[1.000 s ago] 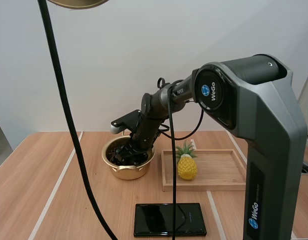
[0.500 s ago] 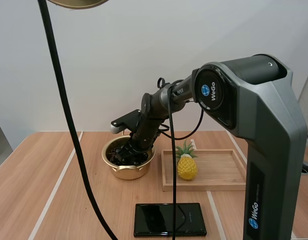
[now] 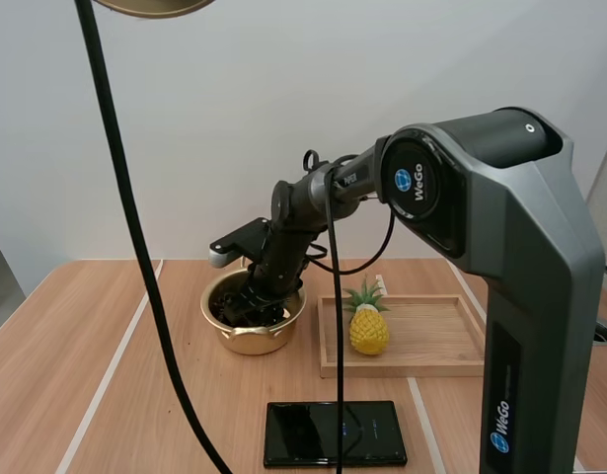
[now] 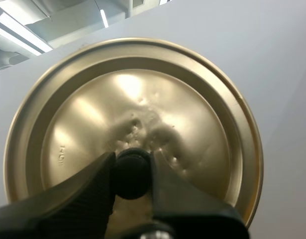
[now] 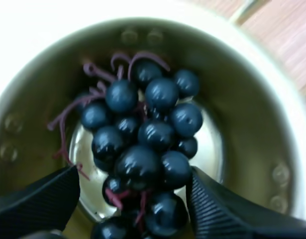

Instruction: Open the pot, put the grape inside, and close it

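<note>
High view shows one pot [image 3: 252,341], one pineapple [image 3: 368,329], one tray [image 3: 433,336], one lid [image 3: 155,6].

Grapes [image 5: 143,134] inside pot [image 5: 257,114], gripper [image 5: 133,174] spread wide around them

The pot [image 3: 246,339] mouth is blocked by the right jaws, spread around the grapes [image 5: 143,144]. Its right side is hemmed by the wooden tray [image 3: 431,341]; open bench [image 3: 76,375] is left beside its left.
</note>
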